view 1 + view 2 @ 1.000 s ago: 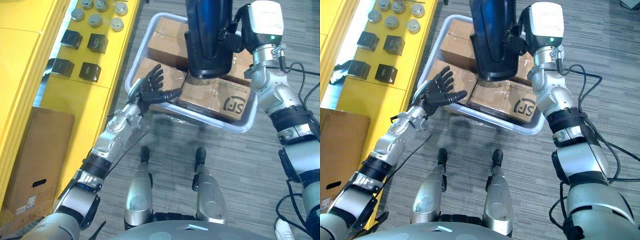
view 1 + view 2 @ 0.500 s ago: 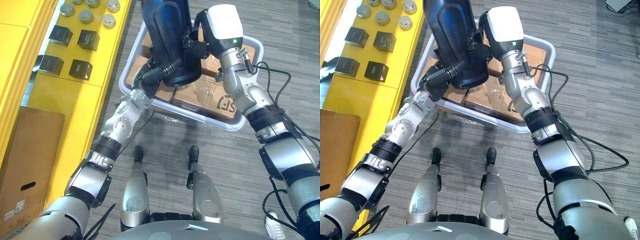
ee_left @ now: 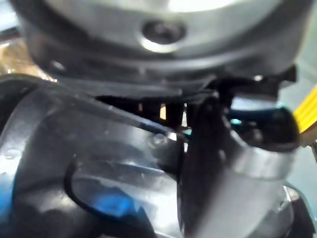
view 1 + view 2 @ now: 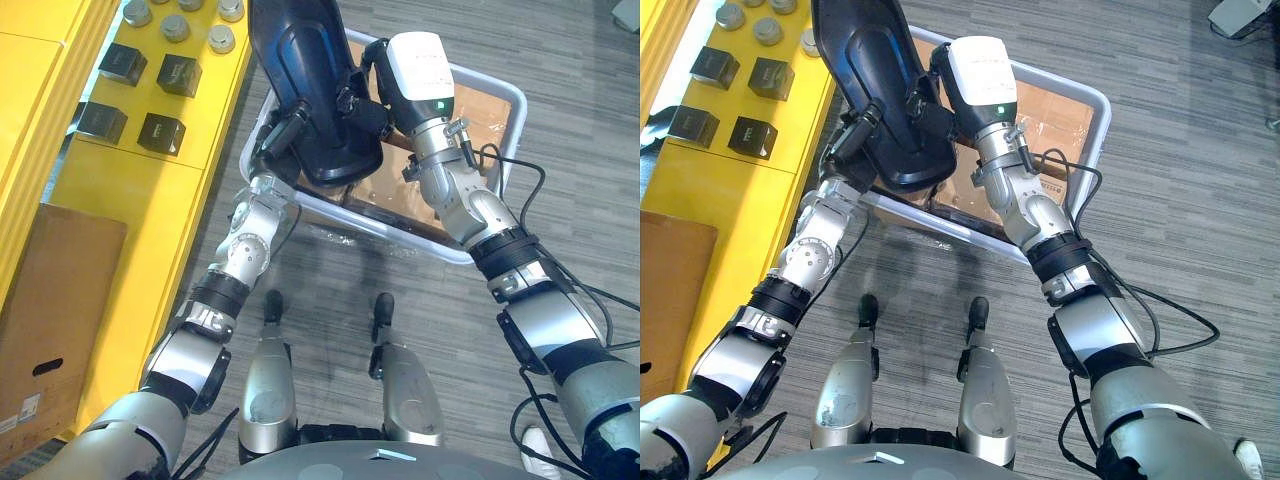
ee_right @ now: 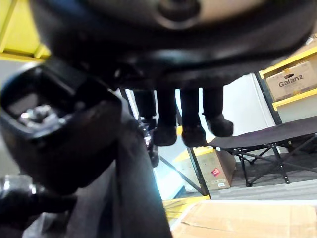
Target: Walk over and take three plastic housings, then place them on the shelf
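the housing (image 4: 305,90), cut off on top, hides most cartons (image 4: 475,105).

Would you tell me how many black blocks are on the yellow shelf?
4 on the shelf: far left block, far right block, near left block, near right block. Others may lie outside the view.

Yellow shelf (image 4: 130,200) with black cubes (image 4: 160,132) and grey discs (image 4: 220,40) (white crate (image 4: 430,245) on the floor (image 4: 580,200) beside)

Head eyes look down (sharing the bin (image 4: 420,246)); wrist cameras peer close.
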